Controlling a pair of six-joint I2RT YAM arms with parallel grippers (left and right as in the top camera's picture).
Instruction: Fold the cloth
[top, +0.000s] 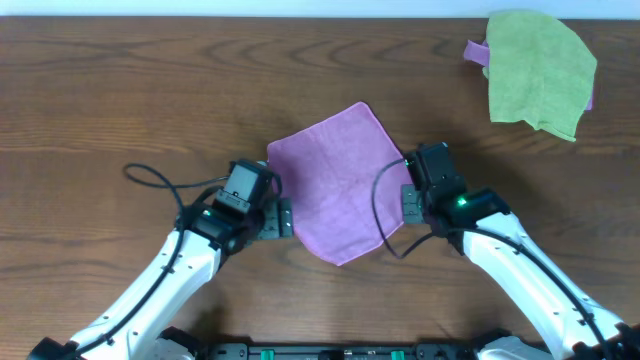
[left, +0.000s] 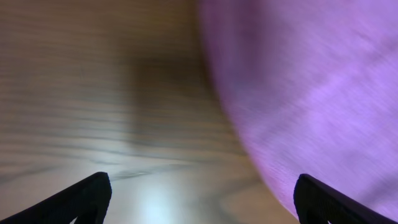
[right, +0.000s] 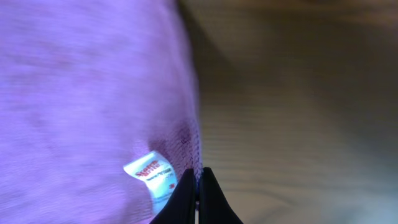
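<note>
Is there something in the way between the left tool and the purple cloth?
No, nothing that shows. The left tool is open, and only bare wooden table lies between it and the near edge of the purple cloth. The green cloth sits far off by the table's back corner.

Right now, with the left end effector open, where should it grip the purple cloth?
Probably pinch the purple cloth at its left edge, the left end effector coming in from the left, low over the table. It is held up off the table on its right side, and its thin left border offers purchase; the right end effector is shut on the opposite edge.
</note>
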